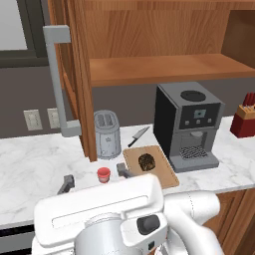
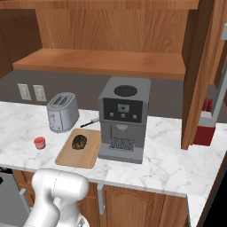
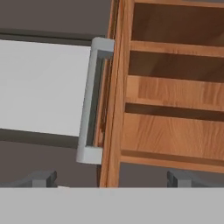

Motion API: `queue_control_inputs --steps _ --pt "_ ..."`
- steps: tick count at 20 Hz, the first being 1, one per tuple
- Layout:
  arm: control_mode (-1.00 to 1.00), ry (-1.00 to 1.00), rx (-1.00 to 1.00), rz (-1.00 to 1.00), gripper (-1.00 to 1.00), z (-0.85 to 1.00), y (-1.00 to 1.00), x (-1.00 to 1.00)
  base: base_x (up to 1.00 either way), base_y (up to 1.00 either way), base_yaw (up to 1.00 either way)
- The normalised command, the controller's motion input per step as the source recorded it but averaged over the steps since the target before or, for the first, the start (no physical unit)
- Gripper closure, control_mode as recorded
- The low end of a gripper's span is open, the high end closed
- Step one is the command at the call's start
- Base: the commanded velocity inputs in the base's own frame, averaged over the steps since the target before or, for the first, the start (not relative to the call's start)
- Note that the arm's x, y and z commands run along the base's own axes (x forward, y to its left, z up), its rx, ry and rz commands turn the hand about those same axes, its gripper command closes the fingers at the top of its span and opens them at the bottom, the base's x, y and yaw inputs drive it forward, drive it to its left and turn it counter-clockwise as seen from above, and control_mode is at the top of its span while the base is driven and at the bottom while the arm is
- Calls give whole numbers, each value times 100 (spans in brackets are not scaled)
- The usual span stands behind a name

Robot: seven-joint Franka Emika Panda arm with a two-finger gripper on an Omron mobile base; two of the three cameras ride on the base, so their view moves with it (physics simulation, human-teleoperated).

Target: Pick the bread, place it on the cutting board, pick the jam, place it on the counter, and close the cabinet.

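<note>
The bread, a dark brown lump, lies on the tan cutting board. The small red jam stands on the white marble counter, left of the board. The cabinet stands open, its left door edge-on with a grey bar handle. My gripper is open and empty, raised and facing that door's edge.
A toaster stands behind the jam, with a knife beside it. A coffee machine sits right of the board. A red knife block is farther right. The right cabinet door is open too.
</note>
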Motion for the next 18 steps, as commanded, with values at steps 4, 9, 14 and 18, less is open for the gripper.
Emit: queue_control_inputs --steps 4,9,14,18 --pt "-100 0 0 0 -100 -8 24 30 0 0 0" --pt "-100 -1 0 0 -100 -8 21 25 0 0 0" --pt "-100 -4 0 -5 -100 0 8 22 0 0 0" --pt "-100 -5 1 -10 -100 0 6 22 0 0 0"
